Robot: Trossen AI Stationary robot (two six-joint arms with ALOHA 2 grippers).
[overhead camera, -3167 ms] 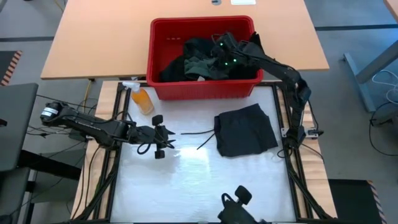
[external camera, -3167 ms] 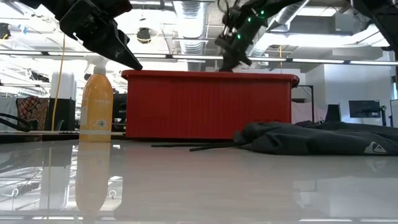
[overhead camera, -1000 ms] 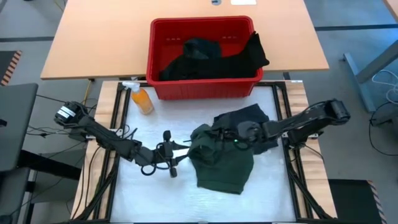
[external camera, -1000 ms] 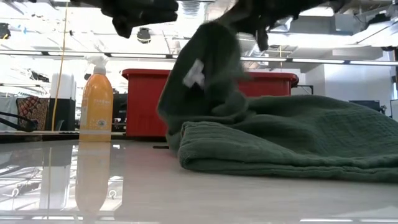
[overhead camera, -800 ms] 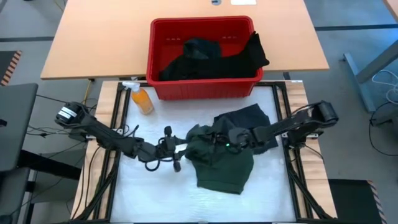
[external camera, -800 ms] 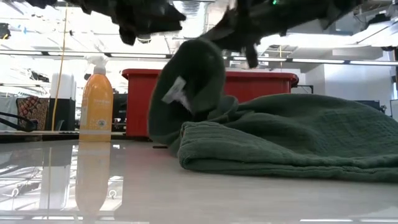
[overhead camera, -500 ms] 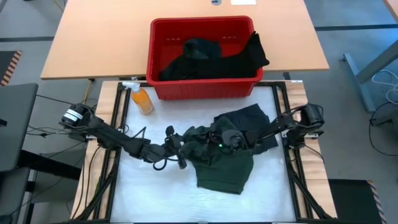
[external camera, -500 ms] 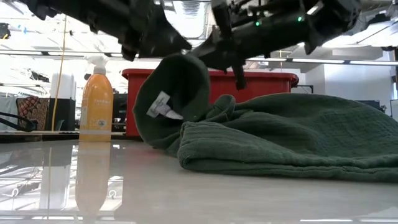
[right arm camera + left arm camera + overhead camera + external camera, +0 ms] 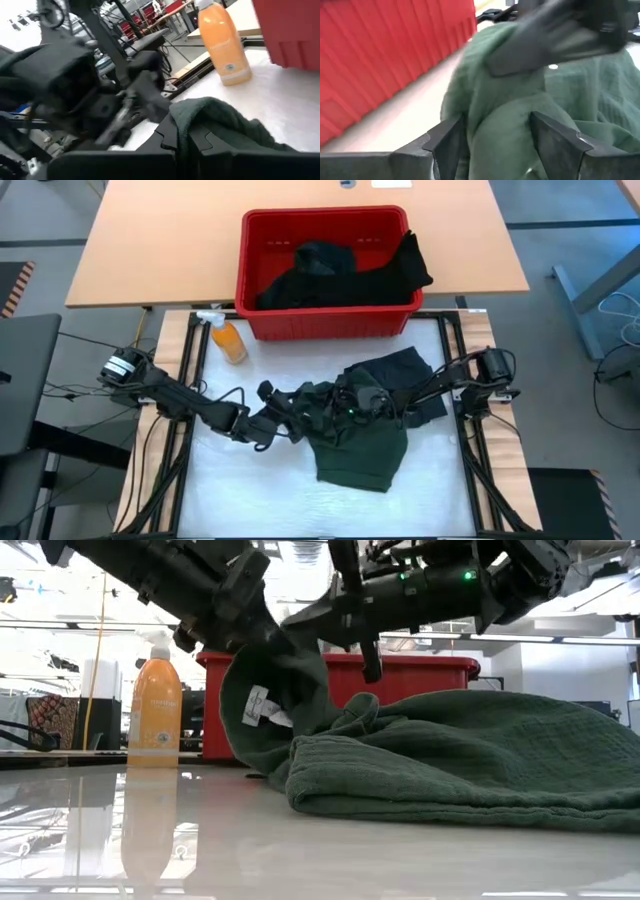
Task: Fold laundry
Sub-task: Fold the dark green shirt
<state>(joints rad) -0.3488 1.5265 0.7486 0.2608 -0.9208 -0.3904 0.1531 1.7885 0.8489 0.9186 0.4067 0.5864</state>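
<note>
A dark green garment [image 9: 362, 448] lies on the white table, with one part [image 9: 280, 690] lifted up at its left side; a white label [image 9: 262, 706] shows there. My right gripper [image 9: 345, 406] is shut on that lifted part. My left gripper [image 9: 500, 142] reaches in from the table's left, open, with one finger on either side of the same lifted cloth [image 9: 495, 100]. A black garment [image 9: 400, 375] lies flat behind the green one. More dark laundry [image 9: 330, 270] fills the red basket [image 9: 320, 325]. My right gripper pinches a bunched fold of the green garment [image 9: 210, 117] between its two fingers, coming in level from the table's right. The held part stands above the table and curls down in a loop [image 9: 250, 730]; the rest lies on the table. My left gripper's fingers [image 9: 447, 142] flank the same raised fold; I cannot tell whether they touch it.
An orange spray bottle [image 9: 228, 340] stands at the table's far left, beside the red basket. White table surface [image 9: 250, 490] lies bare to the near left. Two loose drawstring ends lie under the arms, mostly hidden.
My right gripper has sunk and gone toward the table's left with the green cloth in its hold, tipping level. My left gripper has gone right and come up to the raised fold. The lifted part has dropped lower and shifted left; the rest of the garment has come out of the red basket onto the table.
</note>
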